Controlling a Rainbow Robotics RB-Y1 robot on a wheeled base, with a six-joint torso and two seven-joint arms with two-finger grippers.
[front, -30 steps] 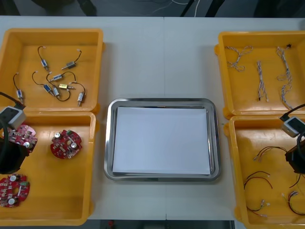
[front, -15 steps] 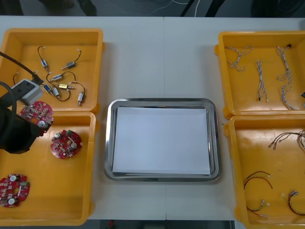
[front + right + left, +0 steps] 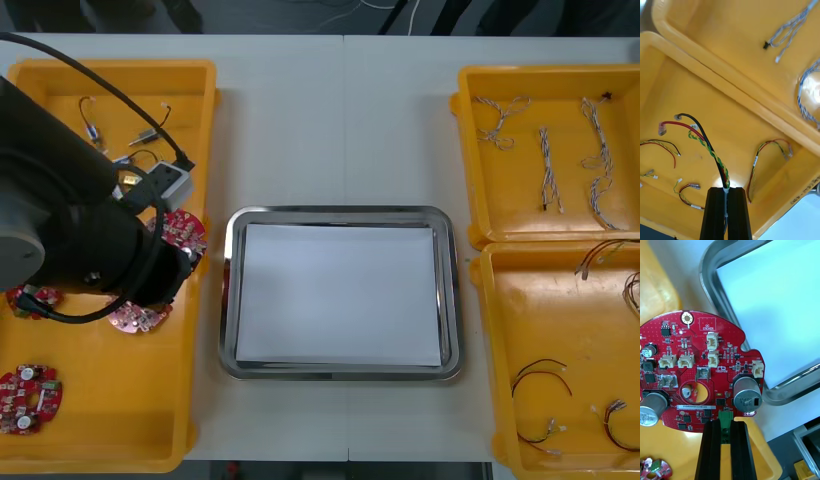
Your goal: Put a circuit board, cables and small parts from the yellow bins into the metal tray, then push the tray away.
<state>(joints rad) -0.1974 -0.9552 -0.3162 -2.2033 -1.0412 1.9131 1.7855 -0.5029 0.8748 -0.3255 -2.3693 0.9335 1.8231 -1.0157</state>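
Table (image 3: 340, 100), tray (image 3: 340, 212), bins (image 3: 110, 66), left hand (image 3: 723, 422) clasping board (image 3: 703, 363), right hand (image 3: 727, 189) cable (image 3: 709, 150)

The metal tray (image 3: 340, 214) has a polished, mirror-bright rim and its white inside looks matt, perhaps a sheet of paper, while the yellow bins (image 3: 110, 68) are smooth moulded plastic with a soft sheen. The circuit board (image 3: 692, 348) in the left tool (image 3: 720, 424) has a finely grained red coat, satin grey metal cans and white plastic sockets. The twisted cable (image 3: 712, 152) in the right tool (image 3: 727, 190) wears glossy plastic insulation, and both tools' fingers (image 3: 711, 450) are matt black.
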